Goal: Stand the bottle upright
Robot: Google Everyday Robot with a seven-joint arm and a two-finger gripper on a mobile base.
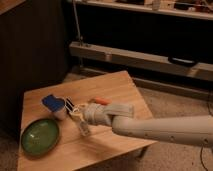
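Gripper sits well above desk, between bowl and cup; can't tell its state. Bottle lies tilted at its tip.

Table: pale wood, matt. Bowl: green, glossy glaze. Gripper above table middle: smooth off-white plastic shell. Bottle: clear plastic.

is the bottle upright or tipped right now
Tipped: the bottle slants across the table, one end nearer the green bowl, at the pincer.
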